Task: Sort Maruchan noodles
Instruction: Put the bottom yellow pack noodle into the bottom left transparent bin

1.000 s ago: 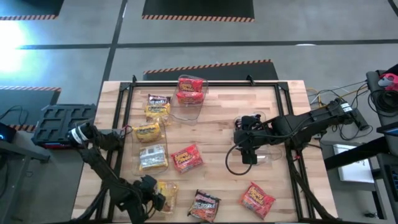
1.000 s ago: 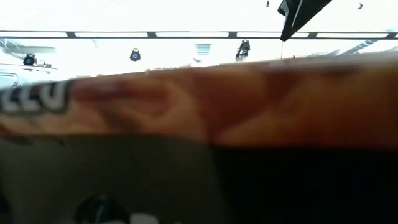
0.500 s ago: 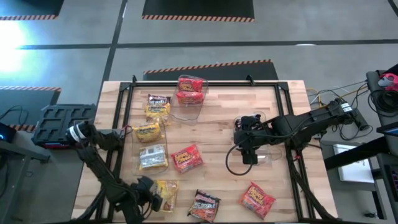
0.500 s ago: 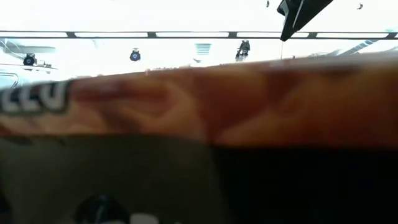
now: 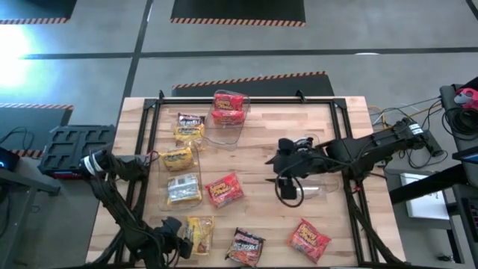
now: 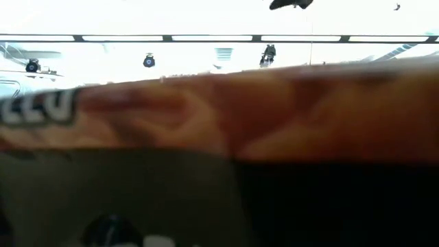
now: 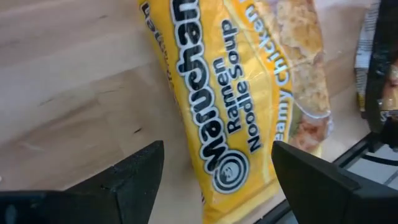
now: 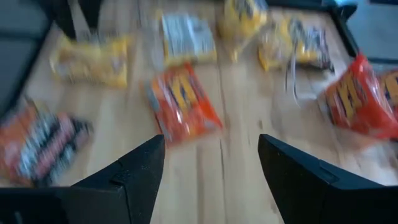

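the left gripper (image 7: pixel 211 174) hangs with fingers spread over a yellow noodle packet (image 7: pixel 249 93) at the table's (image 5: pixel 254 127) near left edge, nothing grasped. the right gripper (image 8: pixel 211 168), also spread and empty, sits mid-table facing a loose red packet (image 8: pixel 183 102). two red packets (image 5: pixel 228 106) already lie in a clear bin (image 5: pixel 224 131); others are scattered on the wood. the step looks like reaching for a pick: each arm must lower, straddle its packet and close
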Tool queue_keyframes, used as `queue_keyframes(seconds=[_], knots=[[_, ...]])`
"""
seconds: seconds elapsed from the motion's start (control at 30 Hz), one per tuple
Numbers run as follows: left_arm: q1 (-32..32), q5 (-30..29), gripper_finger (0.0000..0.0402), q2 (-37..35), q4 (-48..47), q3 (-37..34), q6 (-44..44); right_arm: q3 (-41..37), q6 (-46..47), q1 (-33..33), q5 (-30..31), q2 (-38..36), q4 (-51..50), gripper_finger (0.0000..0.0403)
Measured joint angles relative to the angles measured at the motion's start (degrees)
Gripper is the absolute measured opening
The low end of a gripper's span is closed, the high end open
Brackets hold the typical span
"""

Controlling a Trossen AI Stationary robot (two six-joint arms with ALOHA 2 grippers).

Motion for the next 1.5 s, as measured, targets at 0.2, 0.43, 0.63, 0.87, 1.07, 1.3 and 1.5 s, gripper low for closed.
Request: queue_keyframes(seconds=[0.2,0.43,0.63,0.87,1.07,1.3,1.5], knots=[[0.04,-0.57,0.028,2.49,2.68,0.01,-0.07,0.0,2.31,0.0,0.01,0.0,12.56,0.0251],[-0.01,-3.67,0.028,3.6,3.82,0.13,0.76,0.0,4.27,0.0,0.01,0.0,20.14,0.0246],[0.59,-5.7,0.028,3.92,4.55,0.13,2.18,0.0,12.23,0.11,-2.14,0.0,19.17,0.0247],[2.57,-9.96,0.028,4.23,4.59,-0.13,5.43,0.0,22.02,0.15,-10.29,3.0,15.31,0.0258],[5.02,-11.85,0.028,4.27,5.33,-0.14,10.1,-0.07,26.77,0.46,-14.4,10.22,11.48,0.0251],[7.53,-15.09,0.028,4.55,7.5,-0.13,15.69,-0.07,23.27,2.0,-16.52,17.83,14.02,0.0235],[8.39,-15.55,0.028,7.35,10.89,-0.07,16.82,-0.07,20.61,3.46,-16.54,23.34,20.93,0.0231]])
